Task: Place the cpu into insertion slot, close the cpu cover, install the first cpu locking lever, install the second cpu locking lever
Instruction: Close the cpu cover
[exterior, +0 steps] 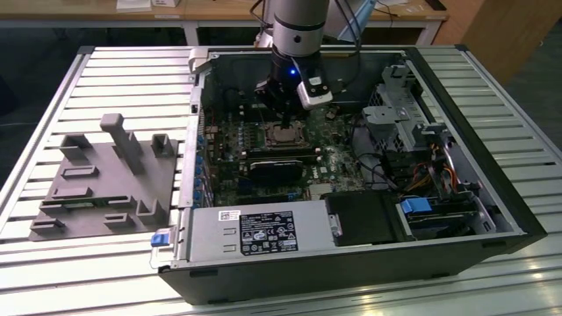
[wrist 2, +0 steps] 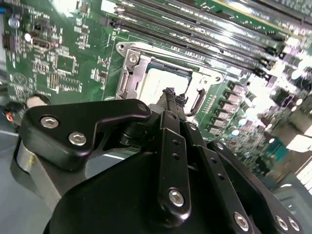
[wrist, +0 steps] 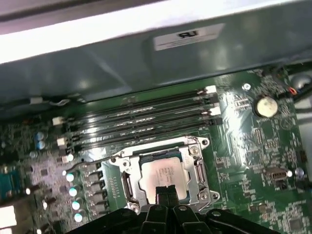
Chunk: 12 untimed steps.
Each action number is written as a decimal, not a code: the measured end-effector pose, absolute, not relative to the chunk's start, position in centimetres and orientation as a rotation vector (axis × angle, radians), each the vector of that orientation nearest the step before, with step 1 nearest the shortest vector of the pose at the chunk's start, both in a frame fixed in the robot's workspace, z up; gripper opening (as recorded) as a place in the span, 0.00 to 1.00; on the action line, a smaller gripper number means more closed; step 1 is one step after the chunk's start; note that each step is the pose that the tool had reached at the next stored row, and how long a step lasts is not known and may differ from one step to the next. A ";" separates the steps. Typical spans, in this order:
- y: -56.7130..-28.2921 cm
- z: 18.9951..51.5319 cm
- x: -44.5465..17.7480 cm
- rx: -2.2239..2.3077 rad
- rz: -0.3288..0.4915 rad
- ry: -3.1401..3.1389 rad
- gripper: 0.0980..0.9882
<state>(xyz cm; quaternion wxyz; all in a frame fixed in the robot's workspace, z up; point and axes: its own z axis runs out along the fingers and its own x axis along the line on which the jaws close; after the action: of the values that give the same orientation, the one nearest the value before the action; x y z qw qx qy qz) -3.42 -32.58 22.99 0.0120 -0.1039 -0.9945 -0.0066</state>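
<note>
The cpu [wrist: 163, 173], a flat silver-grey square, lies in the insertion slot [exterior: 283, 135] on the green motherboard inside the open computer case. The cpu cover [wrist: 130, 187], a silvery frame with a square window, lies flat around the chip; both wrist views show it [wrist 2: 130, 73]. My gripper [wrist 2: 168, 92] hangs just above the chip's near edge with its black fingers pressed together and nothing between them. In the exterior view the gripper [exterior: 283, 120] stands straight over the socket. A thin wire lever [wrist: 97, 159] runs out from the cover's corner.
Long memory slots [wrist: 146, 117] run beside the socket. A black block [exterior: 276, 168] sits on the board nearby. The power supply [exterior: 263, 230] and a drive cage [exterior: 412, 118] fill the case's sides. A grey fixture plate [exterior: 105, 178] lies on the table at the exterior view's left.
</note>
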 end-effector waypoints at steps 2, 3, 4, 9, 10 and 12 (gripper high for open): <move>-32.6 23.0 -3.4 -0.272 -0.020 -3.105 0.00; -32.6 23.0 -3.4 -0.252 -0.020 -3.107 0.00; -32.6 23.0 -3.4 -0.238 -0.019 -3.108 0.00; -32.6 23.0 -3.6 -0.222 -0.025 -3.145 0.00; -32.6 23.0 -3.6 -0.222 -0.028 -3.159 0.00; -32.6 23.0 -3.7 -0.221 -0.030 -3.172 0.00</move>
<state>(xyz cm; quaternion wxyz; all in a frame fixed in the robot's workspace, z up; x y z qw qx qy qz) -3.65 -32.57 22.98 -0.0191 -0.0693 -0.9974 -0.0095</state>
